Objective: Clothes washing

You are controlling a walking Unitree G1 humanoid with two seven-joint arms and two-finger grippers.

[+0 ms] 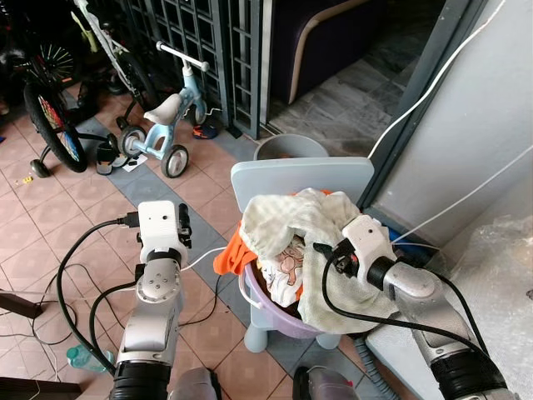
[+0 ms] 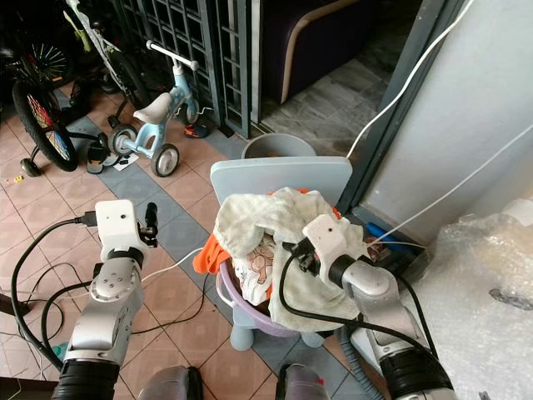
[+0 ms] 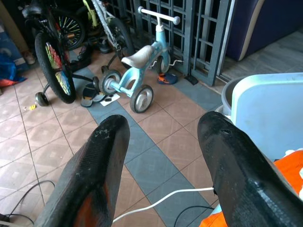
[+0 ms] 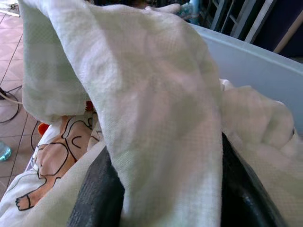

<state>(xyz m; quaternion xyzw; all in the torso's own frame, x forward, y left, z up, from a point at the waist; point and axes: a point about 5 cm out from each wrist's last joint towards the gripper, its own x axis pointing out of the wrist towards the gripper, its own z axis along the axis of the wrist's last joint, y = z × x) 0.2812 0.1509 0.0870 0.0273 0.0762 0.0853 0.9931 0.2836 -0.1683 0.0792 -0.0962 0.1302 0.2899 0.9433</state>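
Laundry is seen heaped in a purple basin [image 1: 275, 321] that is set on the seat of a pale blue plastic chair [image 1: 300, 177], which stands on a tiled floor [image 1: 50, 225] beside a grey wall [image 1: 491, 108]. Behind the chair, a dark metal gate [image 1: 200, 33] is shown with a grey bucket [image 1: 287, 147] placed near its foot, while a black bicycle [image 1: 46, 100] and a light blue balance bike [image 1: 166, 117] are parked well apart from the chair on the robot's left. The pile is topped by a pale green checked cloth [image 1: 291, 221], which is draped over the basin's rim and down its front; under it a white garment with a cartoon print [image 1: 287, 271] is partly exposed, and an orange garment [image 1: 233, 254] is hung over the basin's left edge. The right gripper [image 4: 161, 184] is pressed into the pile from the robot's right, and in the right wrist view its two black fingers [image 4: 92, 194] are shown open around a fold of the checked cloth, which is not yet pinched between them. The left gripper [image 3: 163, 156] is held above the floor just left of the basin, with its fingers spread wide and nothing between them. Black cables [image 1: 83, 292] and a white cord [image 1: 200, 260] are laid across the tiles near the left arm.
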